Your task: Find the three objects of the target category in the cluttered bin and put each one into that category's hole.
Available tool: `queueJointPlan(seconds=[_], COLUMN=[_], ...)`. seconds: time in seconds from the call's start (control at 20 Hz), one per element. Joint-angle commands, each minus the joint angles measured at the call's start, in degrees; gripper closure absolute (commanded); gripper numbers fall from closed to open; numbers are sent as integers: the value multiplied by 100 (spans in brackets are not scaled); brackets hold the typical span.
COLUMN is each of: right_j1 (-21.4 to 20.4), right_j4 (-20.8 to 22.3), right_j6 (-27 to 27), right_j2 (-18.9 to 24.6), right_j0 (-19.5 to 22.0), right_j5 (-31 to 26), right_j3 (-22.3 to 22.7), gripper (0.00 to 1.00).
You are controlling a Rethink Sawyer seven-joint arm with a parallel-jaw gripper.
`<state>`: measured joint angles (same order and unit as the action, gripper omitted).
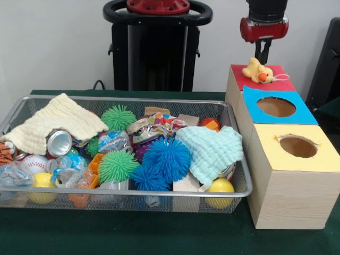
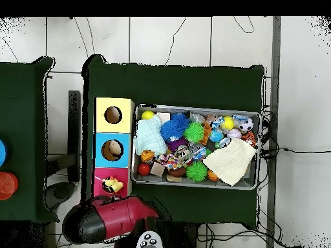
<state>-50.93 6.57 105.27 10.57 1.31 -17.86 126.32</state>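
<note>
Item: yellow plush toy, with orange beak and white string loop, lying on the red box top, seemingly over or beside its hole; the hole itself is partly showing. Judged light, soft and squashy, unlikely to slip; best taken across the body, not by the string.

Item: gripper, hanging just above and behind the toy, not gripping it; fingers dark and narrow, open or closed cannot be told.

Item: wire bin, sitting on the green tabletop beside the boxes, holding spiky balls, cloths and cans. A tiger-striped toy is peeking out at the far end under a cream cloth; third plush not identifiable.

Room: open air above the boxes; bin rim and clutter are off to the side.
</note>
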Motion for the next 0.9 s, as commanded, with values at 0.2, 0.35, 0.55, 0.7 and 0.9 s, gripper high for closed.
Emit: queueJointPlan(seconds=[0.2, 0.35, 0.55, 0.7, 0.9], right_j1=[416, 415, 113, -372, -666], right_j4=[290, 255, 146, -63, -190], right_j6=[655, 628, 550, 419, 410], right_j2=[-299, -309, -170, 47, 147], right_j0=[-160, -175, -69, 75, 107], right_j5=[216, 195, -46, -526, -730], right_j3=[-320, -343, -203, -37, 87], gripper=[100, 100, 100, 100, 100])
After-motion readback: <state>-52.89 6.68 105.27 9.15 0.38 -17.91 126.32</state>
